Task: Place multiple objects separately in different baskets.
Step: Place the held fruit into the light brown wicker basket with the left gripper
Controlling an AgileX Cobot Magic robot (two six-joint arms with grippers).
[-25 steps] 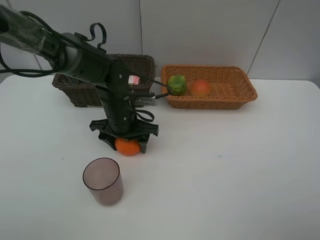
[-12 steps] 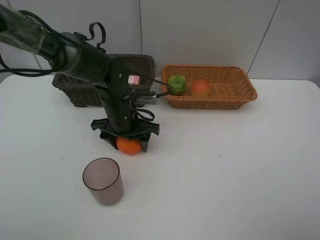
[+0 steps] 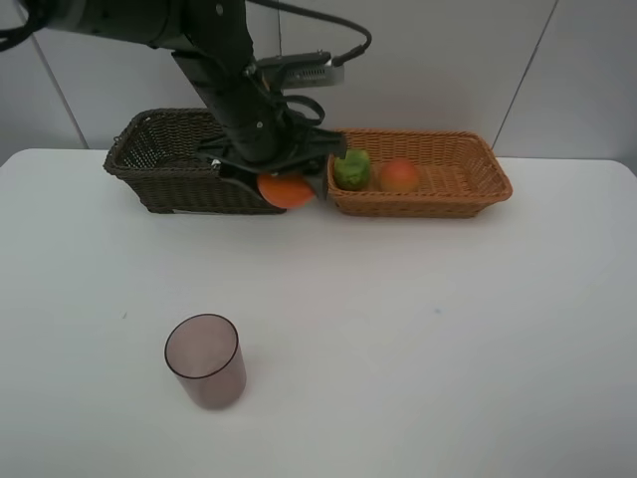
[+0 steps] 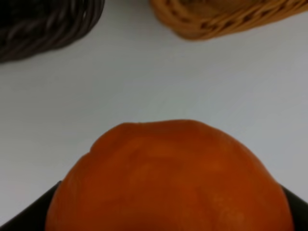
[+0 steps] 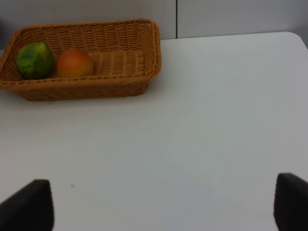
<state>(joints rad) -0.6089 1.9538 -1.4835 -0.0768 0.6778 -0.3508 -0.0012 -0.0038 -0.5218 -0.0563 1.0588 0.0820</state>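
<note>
Between the two baskets, up off the table (image 3: 478, 349), the left gripper (image 3: 282, 179) hangs with the orange (image 3: 286, 189) clamped in its wide-spread jaws. Just to one side of it sits the dark basket (image 3: 164, 169); just to the other, the tan basket (image 3: 468, 194), with the green fruit (image 3: 351, 168) and the red-yellow fruit (image 3: 399, 175) already inside. The risk, I'd say: let go here and the orange lands on a rim or in the gap and rolls off, or it goes into the dark basket rather than in with the fruit. A round fruit held this wide could also slip. Well off from the tool, the mauve cup (image 3: 205, 359) waits upright. Over on the other arm, the right gripper (image 5: 163, 204) stands spread wide, holding nothing.
</note>
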